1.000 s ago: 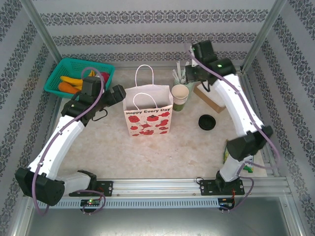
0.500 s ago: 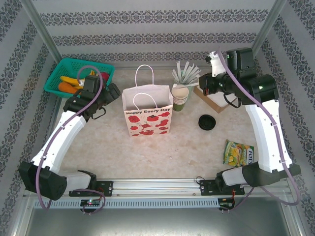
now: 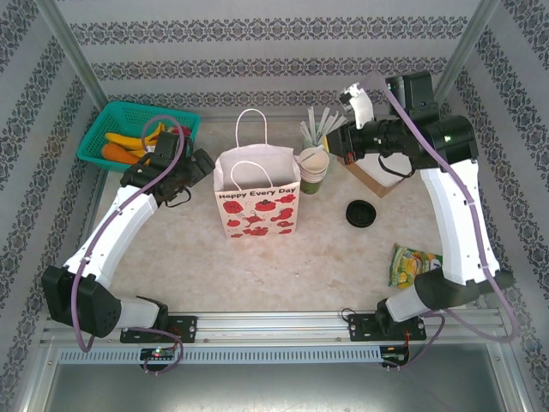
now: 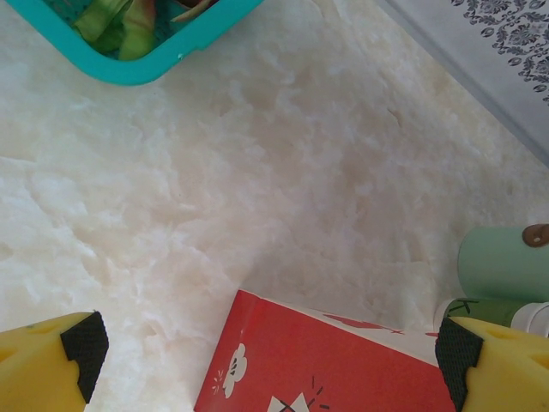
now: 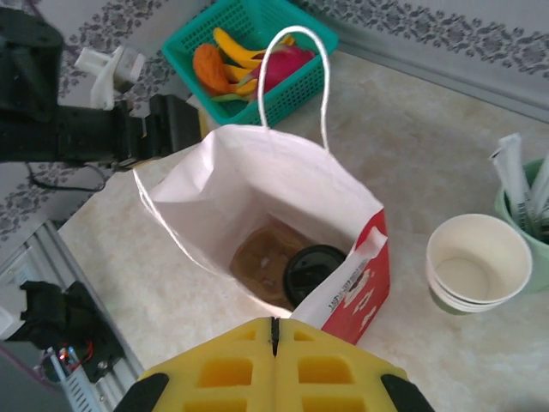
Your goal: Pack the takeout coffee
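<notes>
marbled tabletop [image 3: 326, 257]; paper bag [image 5: 257, 180] upright mid-table. takeout coffee [image 5: 313, 273] apparently at its bottom, dark top showing. right gripper [image 5: 274, 335] pinched shut, holding a white straw, right of the bag; left gripper [image 4: 270, 354] wide beside it. advice: withdraw high, clear of the handles [image 5: 324, 86].

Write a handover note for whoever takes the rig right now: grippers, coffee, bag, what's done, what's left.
Left gripper: open, empty, low beside the paper bag, on its left.
Right gripper: shut, holding a white straw, right of the bag by the stack of green cups.
Takeout coffee: what looks like its black lid shows at the bag's bottom; its green wall is hidden.
Done: coffee seems packed; bag upright, open.
Left: confirm the cup, pull both arms back. A loose black lid lies on the table.
</notes>
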